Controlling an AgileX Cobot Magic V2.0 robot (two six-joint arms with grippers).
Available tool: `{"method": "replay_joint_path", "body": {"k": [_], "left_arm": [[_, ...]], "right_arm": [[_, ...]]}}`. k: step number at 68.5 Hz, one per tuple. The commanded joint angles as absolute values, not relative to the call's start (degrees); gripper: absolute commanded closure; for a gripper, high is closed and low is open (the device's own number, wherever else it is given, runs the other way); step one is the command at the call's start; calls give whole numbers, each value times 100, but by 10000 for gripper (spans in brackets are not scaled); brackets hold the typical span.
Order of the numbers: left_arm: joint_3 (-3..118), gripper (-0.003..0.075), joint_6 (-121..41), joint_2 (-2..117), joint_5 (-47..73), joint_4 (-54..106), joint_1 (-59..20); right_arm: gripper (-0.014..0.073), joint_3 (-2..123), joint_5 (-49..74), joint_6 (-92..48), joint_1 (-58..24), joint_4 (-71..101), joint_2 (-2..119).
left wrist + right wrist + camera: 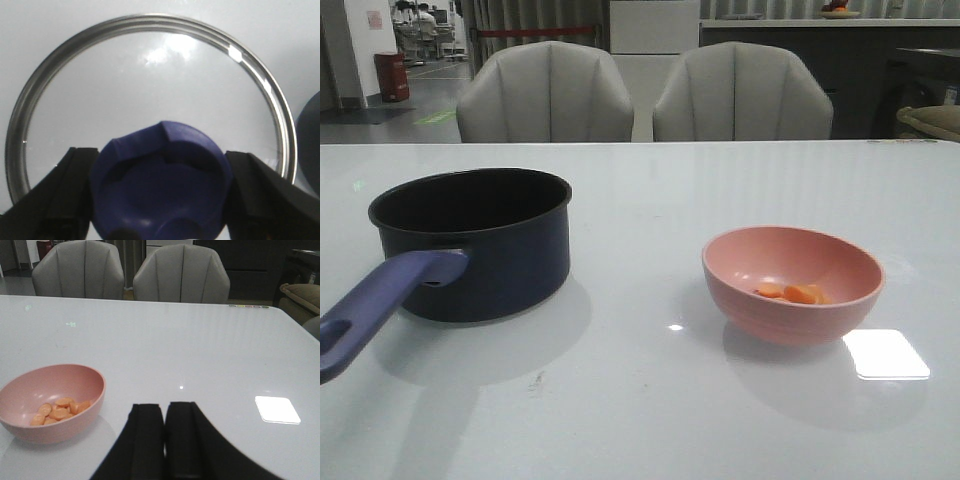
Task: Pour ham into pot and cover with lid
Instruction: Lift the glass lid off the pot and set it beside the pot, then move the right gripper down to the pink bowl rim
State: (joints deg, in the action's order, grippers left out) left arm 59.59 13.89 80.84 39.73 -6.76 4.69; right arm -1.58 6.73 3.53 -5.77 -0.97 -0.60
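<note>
The dark navy pot (480, 245) stands at the table's left with its purple-blue handle (380, 300) pointing toward me; its edge shows in the left wrist view (310, 135). The ham (792, 293) is several orange slices in the pink bowl (792, 285) at the right, also in the right wrist view (57, 410). The glass lid (150, 85) lies flat on the table, out of the front view. My left gripper (160, 195) has both fingers pressed against the lid's purple-blue knob (160, 185). My right gripper (165, 440) is shut and empty, near the bowl (50, 402).
Two grey chairs (545, 95) (740, 95) stand behind the table's far edge. A bright light patch (885, 353) lies on the white table (640, 400) beside the bowl. Neither arm shows in the front view.
</note>
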Motion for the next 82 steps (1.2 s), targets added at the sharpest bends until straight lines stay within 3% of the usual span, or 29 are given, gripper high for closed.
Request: {"method": "replay_joint_path", "body": {"k": [1, 21, 36, 43, 52, 56, 82], "left_arm": [[5934, 460, 1238, 8219, 3307, -449, 598], [5938, 459, -40, 9336, 3230, 848, 598], [5938, 455, -444, 9811, 3204, 982, 587], [5938, 376, -530, 9878, 3182, 982, 587], [5952, 125, -551, 9878, 3193, 903, 587], [5994, 53, -551, 9878, 3252, 903, 587], [6406, 31, -845, 9119, 3797, 1153, 587]], "right_arm": [[436, -126, 166, 355, -540, -110, -172], [436, -126, 166, 355, -540, -110, -172], [436, -126, 166, 355, -540, -110, -172], [436, -126, 166, 355, -540, -110, -172], [436, -126, 166, 355, -540, -110, -172], [436, -126, 166, 355, -540, -110, -172], [436, -126, 166, 355, -540, -110, -172]]}}
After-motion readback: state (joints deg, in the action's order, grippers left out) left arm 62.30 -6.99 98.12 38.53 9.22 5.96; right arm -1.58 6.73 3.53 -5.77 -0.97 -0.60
